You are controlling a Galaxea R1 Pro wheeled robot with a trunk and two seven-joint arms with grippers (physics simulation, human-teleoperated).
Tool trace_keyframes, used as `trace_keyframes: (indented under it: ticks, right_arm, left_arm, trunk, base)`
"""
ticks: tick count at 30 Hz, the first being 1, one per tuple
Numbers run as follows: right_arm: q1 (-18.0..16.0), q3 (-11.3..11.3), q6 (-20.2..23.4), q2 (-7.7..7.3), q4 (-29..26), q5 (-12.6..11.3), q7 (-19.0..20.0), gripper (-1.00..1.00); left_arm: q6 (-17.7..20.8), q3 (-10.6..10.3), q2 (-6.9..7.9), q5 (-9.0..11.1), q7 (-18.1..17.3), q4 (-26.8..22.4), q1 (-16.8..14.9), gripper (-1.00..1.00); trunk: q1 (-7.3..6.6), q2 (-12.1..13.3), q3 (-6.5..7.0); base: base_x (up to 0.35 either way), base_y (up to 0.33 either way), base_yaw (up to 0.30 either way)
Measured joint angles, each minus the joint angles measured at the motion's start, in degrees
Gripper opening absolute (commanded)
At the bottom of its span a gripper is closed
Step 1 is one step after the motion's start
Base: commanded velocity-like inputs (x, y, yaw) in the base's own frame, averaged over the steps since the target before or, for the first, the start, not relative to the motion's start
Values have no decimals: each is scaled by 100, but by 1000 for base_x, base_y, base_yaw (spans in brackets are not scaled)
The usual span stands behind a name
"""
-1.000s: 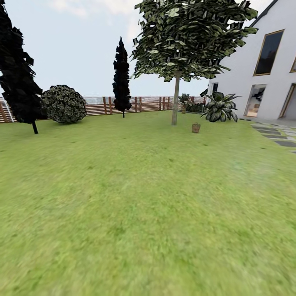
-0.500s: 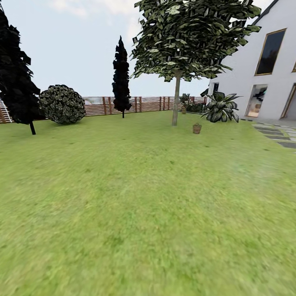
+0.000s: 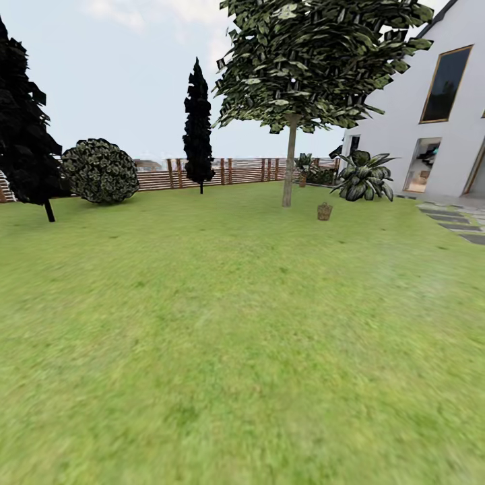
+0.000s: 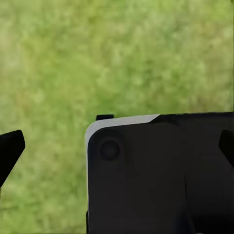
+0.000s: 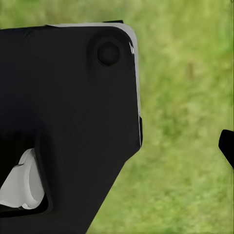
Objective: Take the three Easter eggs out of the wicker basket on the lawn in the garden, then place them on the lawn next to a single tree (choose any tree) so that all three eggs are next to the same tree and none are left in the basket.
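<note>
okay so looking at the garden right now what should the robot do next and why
Probably drive forward, veering slightly right, toward the wicker basket. It sits far off on the lawn, beside the tree, well beyond arm's reach, and any eggs in it are too small to make out.

The wicker basket is too small to show any eggs inside. The tree loses its canopy top at the frame edge. Both wrist views show blurred lawn behind dark robot body parts; finger tips barely enter
</note>
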Motion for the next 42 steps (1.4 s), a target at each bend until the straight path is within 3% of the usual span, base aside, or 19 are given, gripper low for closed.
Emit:
trace_keyframes:
  ticks: [42]
  right_arm:
    - [-1,-1,0,0,0,0,0,100]
  left_arm:
    - [-3,0,0,0,0,0,4,100]
  trunk:
    - [0,0,0]
  base:
    - [331,0,0]
